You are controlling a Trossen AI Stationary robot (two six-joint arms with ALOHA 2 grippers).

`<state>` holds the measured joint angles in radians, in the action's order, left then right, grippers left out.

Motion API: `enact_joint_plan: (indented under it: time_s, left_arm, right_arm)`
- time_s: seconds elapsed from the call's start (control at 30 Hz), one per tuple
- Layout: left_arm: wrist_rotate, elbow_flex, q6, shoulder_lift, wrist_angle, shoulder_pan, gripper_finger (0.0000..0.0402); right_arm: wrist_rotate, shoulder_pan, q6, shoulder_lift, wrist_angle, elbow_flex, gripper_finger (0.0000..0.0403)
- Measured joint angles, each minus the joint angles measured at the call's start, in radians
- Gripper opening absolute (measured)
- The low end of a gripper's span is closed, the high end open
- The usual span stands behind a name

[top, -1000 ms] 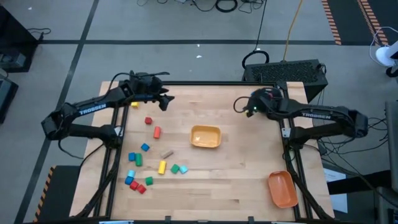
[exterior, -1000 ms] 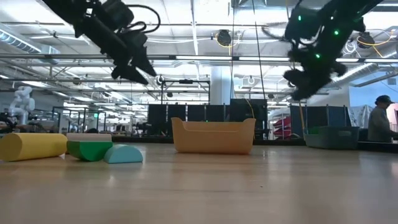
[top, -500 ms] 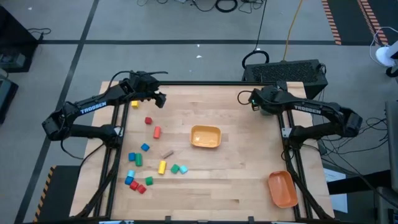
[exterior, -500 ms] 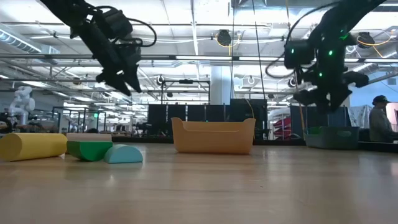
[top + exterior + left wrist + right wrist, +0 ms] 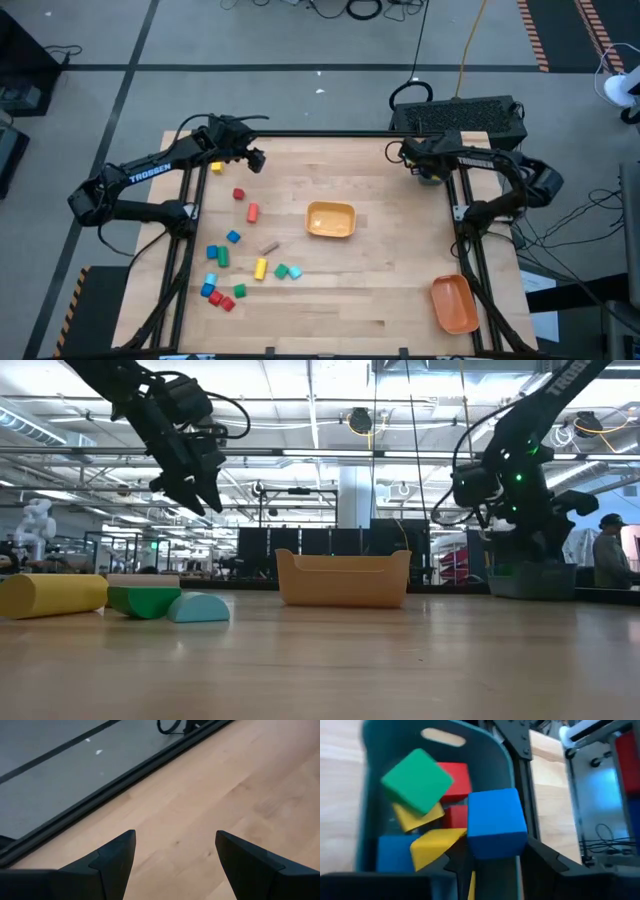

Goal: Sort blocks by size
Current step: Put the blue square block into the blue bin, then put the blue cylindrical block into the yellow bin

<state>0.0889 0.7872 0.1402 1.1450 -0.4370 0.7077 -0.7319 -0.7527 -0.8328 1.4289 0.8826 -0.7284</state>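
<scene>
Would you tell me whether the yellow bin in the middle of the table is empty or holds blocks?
Empty: seen from above, the yellow bin shows only its bare floor, with no blocks inside.

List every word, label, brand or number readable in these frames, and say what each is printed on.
"TROSSEN" in white letters on the left arm, seen from the high view.
"TROSSEN" on the right arm in the high view, small and only partly legible.
White lettering on the arm at the upper right of the low view: cut off by the frame edge, but still partly readable as "TROSSEN".
No readable text on the blocks, the bins or the table.
</scene>
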Motion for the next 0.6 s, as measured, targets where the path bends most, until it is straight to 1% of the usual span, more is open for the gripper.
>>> enact_joint_plan:
  time_s: [0.2, 0.4, 0.5, 0.6]
  left_arm:
    - [0.086, 0.0, 0.003, 0.0, -0.023, 0.0, 0.0276]
    - [0.095, 0.0, 0.009, 0.0, -0.032, 0.0, 0.0276]
    - [0.102, 0.0, 0.026, 0.0, -0.041, 0.001, 0.0276]
    - [0.106, 0.0, 0.038, 0.0, -0.061, 0.015, 0.0276]
  right_arm:
    - [-0.012, -0.007, -0.01, 0.023, -0.001, 0.0, 0.0159]
    - [-0.014, -0.005, 0.031, 0.003, -0.016, 0.0, 0.0205]
    - [-0.005, -0.004, 0.054, -0.026, -0.028, 0.0, 0.0226]
    - [0.004, 0.02, 0.063, -0.065, -0.041, 0.0, 0.024]
